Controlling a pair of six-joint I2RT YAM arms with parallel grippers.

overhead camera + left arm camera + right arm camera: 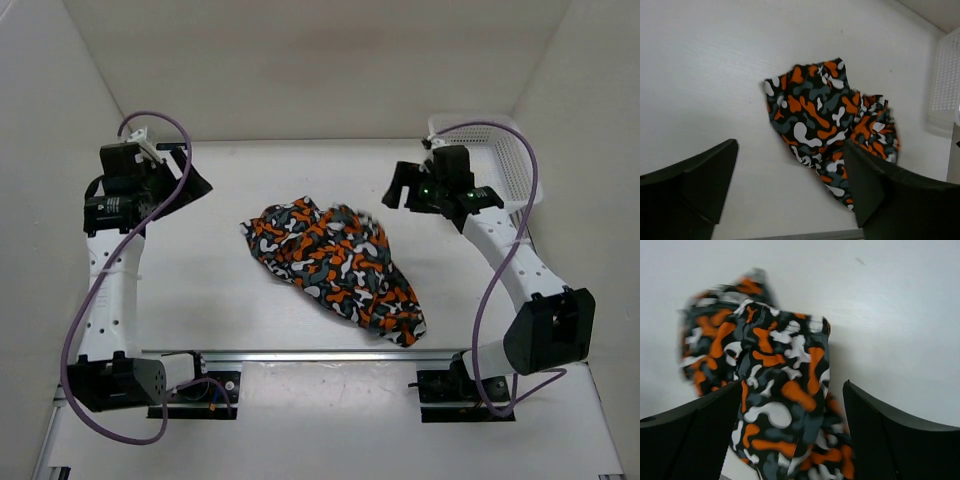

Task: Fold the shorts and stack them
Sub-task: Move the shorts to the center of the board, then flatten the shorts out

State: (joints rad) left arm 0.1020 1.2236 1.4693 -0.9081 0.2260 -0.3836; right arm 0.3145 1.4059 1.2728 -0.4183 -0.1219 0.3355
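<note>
Arm bases point(130, 380) are seen nearest in the top view, bolted at the near edge of the counter point(220, 300). Between the arms the shorts point(335, 270) are found in a crumpled heap at mid-counter, their far edge blurred and one corner near the counter's near edge. The left tool point(190, 182) and right tool point(405, 185) are held well apart from the cloth. Only here is the basket point(505, 160) placed, at the far right corner.

In the left wrist view, fingers point(695, 185) are spread wide with nothing gripped. The heap's left side is seen beyond, and just a strip of basket.

In the right wrist view, fingers point(690, 435) are likewise spread wide, nothing pinched. The shorts are seen below, between them, closer than elsewhere; no basket is shown.

Layers are bunched, so several could be pinched at once and a crooked fold made. The near corner could be dragged off the edge.
</note>
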